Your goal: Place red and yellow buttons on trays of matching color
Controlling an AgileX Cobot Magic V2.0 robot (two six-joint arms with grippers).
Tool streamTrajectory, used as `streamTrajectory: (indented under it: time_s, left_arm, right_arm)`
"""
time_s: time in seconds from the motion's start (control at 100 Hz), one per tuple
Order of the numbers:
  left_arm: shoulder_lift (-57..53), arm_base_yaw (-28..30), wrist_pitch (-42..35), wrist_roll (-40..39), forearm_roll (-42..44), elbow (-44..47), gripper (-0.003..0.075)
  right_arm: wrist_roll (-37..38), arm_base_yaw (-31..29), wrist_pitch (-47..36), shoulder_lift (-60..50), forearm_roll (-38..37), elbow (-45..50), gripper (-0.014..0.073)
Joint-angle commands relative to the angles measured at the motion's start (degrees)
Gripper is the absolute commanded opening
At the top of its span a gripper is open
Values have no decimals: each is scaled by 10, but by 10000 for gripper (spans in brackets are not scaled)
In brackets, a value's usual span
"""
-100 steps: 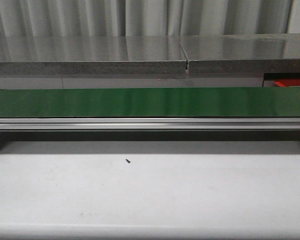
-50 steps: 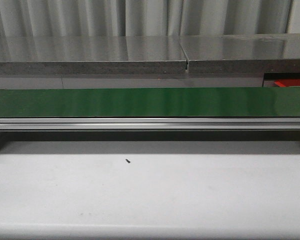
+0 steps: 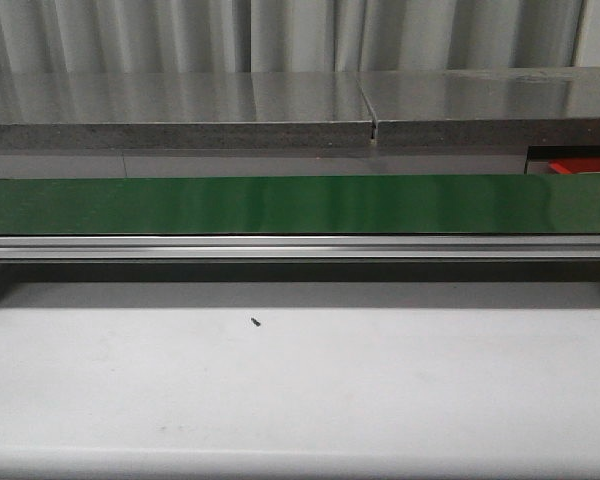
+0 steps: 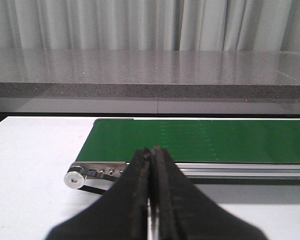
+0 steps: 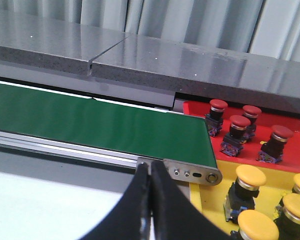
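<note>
While the front view shows neither arm, it shows a green conveyor belt (image 3: 300,204) running across the middle of the frame, with its aluminium rail (image 3: 300,247) just below and a grey stone ledge (image 3: 180,110) above; a white desk (image 3: 300,390) fills the lower half, and a small dark speck (image 3: 254,322) lies on it left of centre; at the far right edge, behind the belt, a sliver of the red tray (image 3: 580,165) shows.

From the left wrist view, the left end effector (image 4: 152,152) sits at the bottom centre with its two dark fingers pressed together and nothing between them; beyond it lies the belt's end with its roller pulley (image 4: 74,178) at the lower left.

From the right wrist view, the right end effector (image 5: 150,167) is likewise at the bottom centre, fingers pressed together on nothing; the belt's other end (image 5: 190,135) lies just beyond it; at the right of the frame, four red buttons (image 5: 238,128) stand upright on the red tray (image 5: 195,107), apart from one another; lower right, four yellow buttons (image 5: 250,178) stand on the yellow tray (image 5: 205,200), three of them cut off by the frame's edge; the two trays lie side by side, touching, just past the belt's end.
</note>
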Motion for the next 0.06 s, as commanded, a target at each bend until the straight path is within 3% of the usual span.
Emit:
streamTrajectory:
  time_s: [0.0,0.05]
  left_arm:
    - [-19,-6,-46,0,-5,4,-19]
    - [-19,-6,-46,0,-5,4,-19]
  right_arm:
    - [0,1,-49,-7,2,0,-118]
    - [0,1,-49,-7,2,0,-118]
